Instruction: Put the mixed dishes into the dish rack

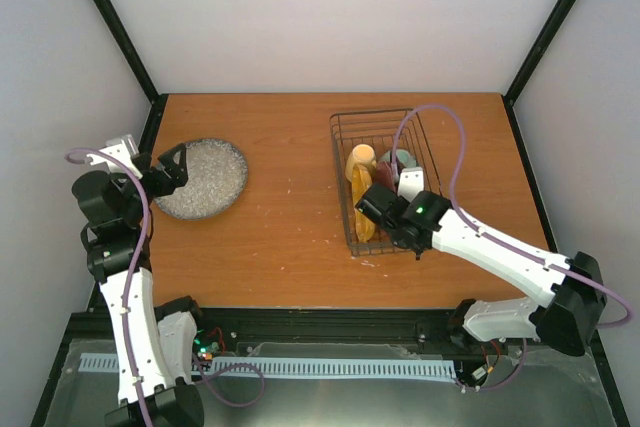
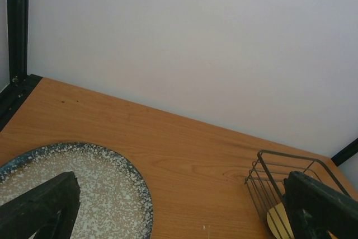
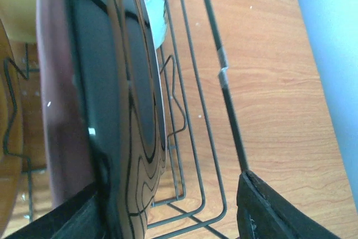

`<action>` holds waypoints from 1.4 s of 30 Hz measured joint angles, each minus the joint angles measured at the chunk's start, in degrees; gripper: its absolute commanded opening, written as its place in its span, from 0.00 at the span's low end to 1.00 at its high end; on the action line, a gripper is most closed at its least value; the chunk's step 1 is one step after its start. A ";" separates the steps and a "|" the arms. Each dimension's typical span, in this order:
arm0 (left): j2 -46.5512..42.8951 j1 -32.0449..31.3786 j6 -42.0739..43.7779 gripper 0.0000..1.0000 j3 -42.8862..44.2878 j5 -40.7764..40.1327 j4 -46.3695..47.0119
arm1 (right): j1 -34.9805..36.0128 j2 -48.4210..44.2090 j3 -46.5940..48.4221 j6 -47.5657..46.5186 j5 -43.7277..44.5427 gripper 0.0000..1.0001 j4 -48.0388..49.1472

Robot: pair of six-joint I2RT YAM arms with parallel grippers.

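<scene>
The grey speckled plate (image 1: 203, 178) lies flat on the table at the left; it also shows in the left wrist view (image 2: 67, 188). My left gripper (image 1: 172, 170) is open at the plate's left rim, holding nothing (image 2: 182, 208). The dish rack (image 1: 425, 152) stands at the right and holds the yellow mug (image 1: 360, 159), the orange-yellow plate (image 1: 362, 212), the maroon plate (image 1: 385, 175) and the pale green bowl (image 1: 402, 158). My right gripper (image 1: 380, 205) is open inside the rack (image 3: 168, 208). Its left finger (image 3: 67, 219) is next to the upright maroon plate (image 3: 106, 99); its right finger (image 3: 268, 208) is well apart.
The rack's wire wall (image 3: 224, 76) runs between my right fingers, and its near corner shows in the left wrist view (image 2: 268, 177). Black frame posts (image 1: 110, 17) and white walls close in the table. Bare wood (image 1: 290, 197) lies between plate and rack.
</scene>
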 measured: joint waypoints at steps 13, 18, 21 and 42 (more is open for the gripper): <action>-0.79 0.00 -1.51 1.00 -0.17 -2.16 -0.55 | -0.87 -1.70 3.89 0.46 4.07 0.63 -2.38; 1.01 0.00 -2.64 1.00 -1.27 -4.09 -2.62 | -1.31 -1.73 4.11 0.46 4.11 0.67 -2.32; 3.63 0.02 -3.32 1.00 -1.73 -4.94 -3.80 | -2.10 -2.21 4.33 0.15 3.91 0.68 -2.21; 8.39 4.28 -5.60 1.00 -4.96 -4.72 -6.67 | -8.02 -8.59 8.66 -7.30 3.58 0.73 4.68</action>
